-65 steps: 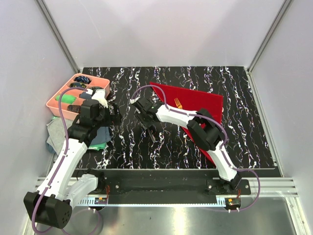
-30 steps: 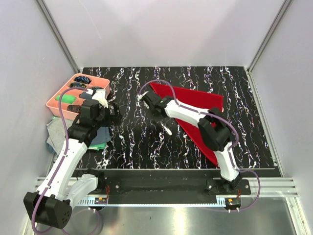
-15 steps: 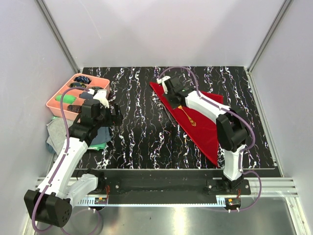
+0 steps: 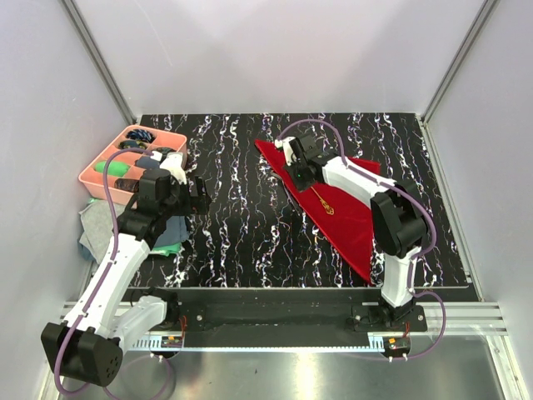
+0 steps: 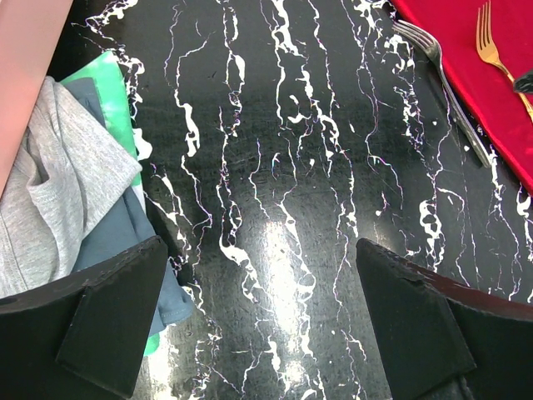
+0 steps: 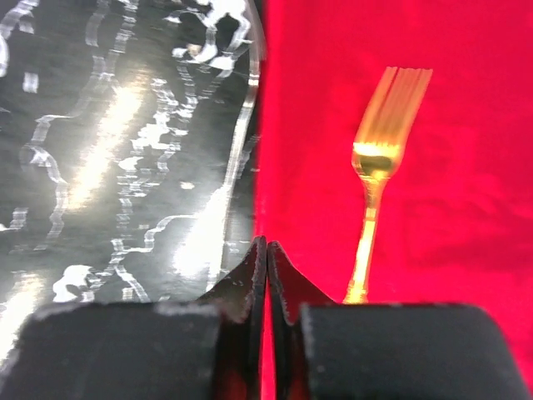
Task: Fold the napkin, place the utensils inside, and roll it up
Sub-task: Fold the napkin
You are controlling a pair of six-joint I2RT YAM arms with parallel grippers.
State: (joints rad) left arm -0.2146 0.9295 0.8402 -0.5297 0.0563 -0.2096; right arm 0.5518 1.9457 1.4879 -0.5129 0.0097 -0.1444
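Observation:
The red napkin [image 4: 350, 200] lies flat as a triangle on the right half of the table, and also shows in the right wrist view [image 6: 333, 100]. The gold utensil [image 4: 321, 200] lies on it, its tines clear in the right wrist view [image 6: 385, 158]. The silver fork [image 5: 441, 79] lies on the black table just beside the napkin's left edge [image 4: 289, 196]. My right gripper [image 4: 294, 175] is shut, with its tips [image 6: 266, 246] over that edge and the fork's handle just ahead. My left gripper [image 5: 258, 275] is open and empty above the table's left side [image 4: 193, 193].
A pink tray [image 4: 96, 171] of small items stands at the far left. A pile of grey, green and blue cloths [image 5: 58, 192] lies beside it, under my left arm [image 4: 96, 229]. Grey walls close in the table on three sides.
My right gripper has carried the silver fork from the table's middle up and right to the napkin's left edge, where the fork now lies. The left arm has not moved.

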